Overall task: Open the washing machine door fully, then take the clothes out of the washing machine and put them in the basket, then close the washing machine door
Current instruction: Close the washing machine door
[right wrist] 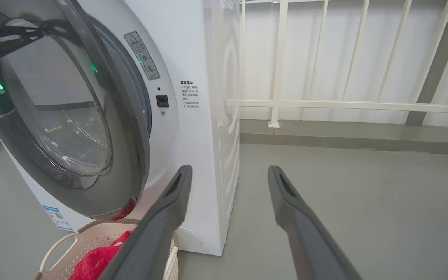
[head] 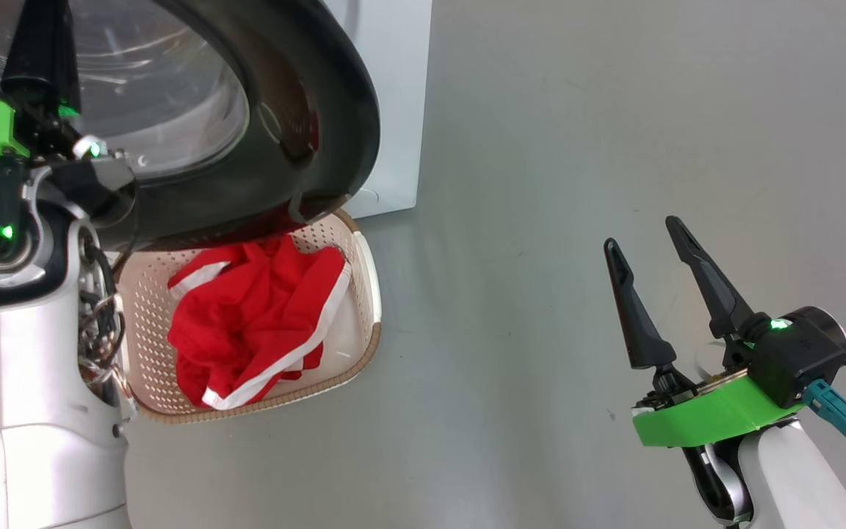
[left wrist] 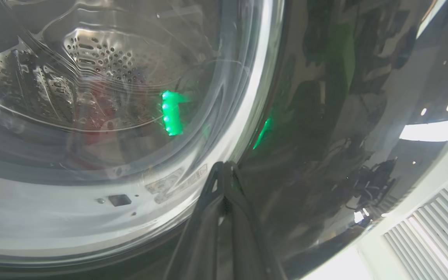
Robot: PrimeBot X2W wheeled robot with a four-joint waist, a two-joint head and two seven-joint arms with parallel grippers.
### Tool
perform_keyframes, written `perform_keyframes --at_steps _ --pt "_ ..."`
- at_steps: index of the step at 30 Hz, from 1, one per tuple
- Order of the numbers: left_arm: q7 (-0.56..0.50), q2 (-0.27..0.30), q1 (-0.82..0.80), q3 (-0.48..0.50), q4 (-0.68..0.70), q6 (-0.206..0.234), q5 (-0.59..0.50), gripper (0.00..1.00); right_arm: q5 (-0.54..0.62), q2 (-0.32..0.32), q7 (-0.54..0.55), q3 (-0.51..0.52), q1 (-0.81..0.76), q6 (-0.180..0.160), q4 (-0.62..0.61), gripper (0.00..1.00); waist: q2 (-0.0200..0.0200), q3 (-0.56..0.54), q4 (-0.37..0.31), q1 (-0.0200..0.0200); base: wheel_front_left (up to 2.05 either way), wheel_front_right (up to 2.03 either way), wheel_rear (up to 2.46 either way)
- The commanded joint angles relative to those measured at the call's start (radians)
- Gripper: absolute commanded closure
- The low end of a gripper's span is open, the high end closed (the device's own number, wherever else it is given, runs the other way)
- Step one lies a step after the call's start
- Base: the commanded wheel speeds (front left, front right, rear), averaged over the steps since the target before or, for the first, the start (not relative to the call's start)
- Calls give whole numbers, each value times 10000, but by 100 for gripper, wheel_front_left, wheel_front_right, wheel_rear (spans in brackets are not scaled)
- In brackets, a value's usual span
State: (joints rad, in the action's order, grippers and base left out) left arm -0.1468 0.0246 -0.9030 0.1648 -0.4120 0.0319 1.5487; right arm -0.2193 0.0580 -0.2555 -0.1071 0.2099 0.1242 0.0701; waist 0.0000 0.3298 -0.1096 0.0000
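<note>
The washing machine door stands partly open from the white washing machine, its black rim over the basket. My left gripper is shut, and its fingertips rest against the door where the glass meets the rim. Through the glass I see the steel drum. The cream basket sits on the floor below the door and holds the red, white-striped clothes. My right gripper hangs open and holds nothing, well to the right of the basket. From the right wrist I see the door, the basket and the clothes.
Bare grey floor spreads to the right of the machine. A white railing stands behind it. White slats show at the lower right of the left wrist view.
</note>
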Motion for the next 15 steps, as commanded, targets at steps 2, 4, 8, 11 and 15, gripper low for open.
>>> perform_keyframes --at_steps 2,4,8,11,15 --pt "-57 319 -224 110 78 -250 -113 100 36 47 -63 -190 115 65 -193 0 0 -104 18 0 0 0 0" --pt "-73 331 -172 131 -22 -313 -102 100 52 44 -63 -196 74 65 -176 0 0 -196 30 0 0 0 0" --pt "-214 344 153 113 -124 -460 -83 59 39 37 -63 -195 -48 65 -105 0 0 -525 105 0 0 0 0" --pt "-313 396 556 105 -55 -581 -113 0 20 33 -63 -213 -158 65 -60 0 0 -821 153 0 0 0 0" --pt "-648 472 1366 -27 288 -843 -166 0 -3 36 -63 -171 -355 65 -4 0 0 -1298 219 0 0 0 0"
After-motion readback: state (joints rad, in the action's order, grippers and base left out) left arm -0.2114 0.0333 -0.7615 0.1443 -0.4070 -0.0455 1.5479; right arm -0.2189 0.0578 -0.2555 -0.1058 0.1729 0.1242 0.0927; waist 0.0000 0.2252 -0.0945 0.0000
